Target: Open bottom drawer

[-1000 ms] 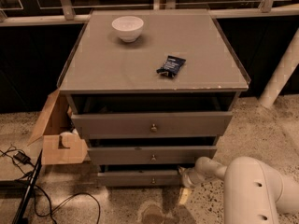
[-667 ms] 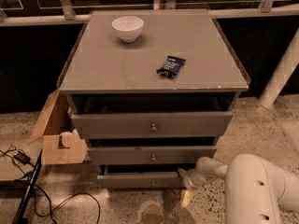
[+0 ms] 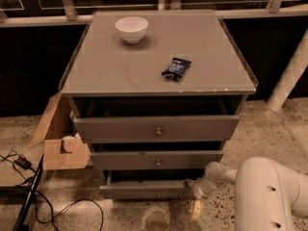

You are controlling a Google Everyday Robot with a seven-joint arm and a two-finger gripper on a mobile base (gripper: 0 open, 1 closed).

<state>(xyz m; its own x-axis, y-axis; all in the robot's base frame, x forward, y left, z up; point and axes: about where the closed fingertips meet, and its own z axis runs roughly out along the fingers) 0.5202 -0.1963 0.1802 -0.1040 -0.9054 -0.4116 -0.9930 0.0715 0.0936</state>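
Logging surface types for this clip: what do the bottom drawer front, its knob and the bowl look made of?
Bottom drawer: matte grey painted wood or laminate, no glare. Knob: probably metal, small bright glint. Bowl: likely glazed white ceramic, smooth sheen. Tool sits at the drawer's right end.

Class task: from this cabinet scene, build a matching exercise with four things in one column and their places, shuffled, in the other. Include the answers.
Things
1. white bowl
2. dark packet
3. cardboard box
4. pincer

Places
A. on the floor, left of the cabinet
B. low, at the right end of the bottom drawer
C. cabinet top, back left
D. cabinet top, right of middle

Pairs: 1-C, 2-D, 3-A, 4-B
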